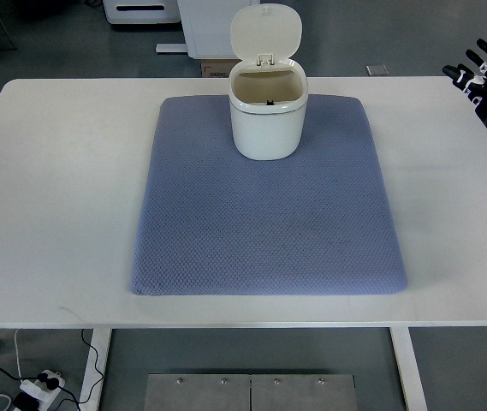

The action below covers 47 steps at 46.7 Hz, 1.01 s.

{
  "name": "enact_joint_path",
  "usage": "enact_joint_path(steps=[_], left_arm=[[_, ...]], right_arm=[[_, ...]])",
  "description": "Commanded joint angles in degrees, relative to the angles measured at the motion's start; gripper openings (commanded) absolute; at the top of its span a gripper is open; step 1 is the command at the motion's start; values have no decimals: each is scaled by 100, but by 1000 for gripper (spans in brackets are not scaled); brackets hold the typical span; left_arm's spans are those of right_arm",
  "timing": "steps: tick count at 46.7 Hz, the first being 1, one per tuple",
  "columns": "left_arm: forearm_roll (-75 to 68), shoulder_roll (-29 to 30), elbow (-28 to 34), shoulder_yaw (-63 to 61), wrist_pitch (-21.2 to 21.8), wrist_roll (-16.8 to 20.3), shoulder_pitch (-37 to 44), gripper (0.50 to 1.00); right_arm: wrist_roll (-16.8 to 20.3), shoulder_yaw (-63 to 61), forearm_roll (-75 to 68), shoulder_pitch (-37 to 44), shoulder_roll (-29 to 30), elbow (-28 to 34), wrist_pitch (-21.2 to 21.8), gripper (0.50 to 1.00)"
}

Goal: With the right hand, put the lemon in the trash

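Top view shows the right robot hand (483,75) at the picture's right edge, raised over the white surface (55,188), its black-and-white fingers (464,75) spread and holding nothing. Well to its left stands a small cream plastic trash bin (268,116), hinged lid flipped up, on a blue-grey quilted mat (269,223). No lemon can be seen; the bin's inside is partly hidden.

steep top view, over table (55,214), robot's side

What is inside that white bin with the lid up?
The trash bin looks empty as far as its cream inner wall shows, with no lemon in sight. Its bottom is hidden by the front rim, so something could lie there.
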State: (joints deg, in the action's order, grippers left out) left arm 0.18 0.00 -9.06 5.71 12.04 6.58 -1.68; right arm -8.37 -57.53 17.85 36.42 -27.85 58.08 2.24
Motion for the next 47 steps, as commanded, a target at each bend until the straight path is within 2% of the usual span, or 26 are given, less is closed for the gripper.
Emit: enact_joint_path(steps=[1, 5, 38, 47], left_arm=[[-1, 0, 1, 0, 0, 1, 1, 1000], [-1, 0, 1, 0, 0, 1, 1, 1000], [-1, 0, 1, 0, 0, 1, 1, 1000], [-1, 0, 1, 0, 0, 1, 1, 1000]], right_arm=[[-314, -65, 0, -126, 183, 1, -39, 1000], [-411, -153, 0, -302, 385, 1, -118, 1000], [-429, -1418, 0, -1357, 1713, 1, -119, 1000], [-578, -1831, 0, -1585, 2056, 1, -119, 1000]])
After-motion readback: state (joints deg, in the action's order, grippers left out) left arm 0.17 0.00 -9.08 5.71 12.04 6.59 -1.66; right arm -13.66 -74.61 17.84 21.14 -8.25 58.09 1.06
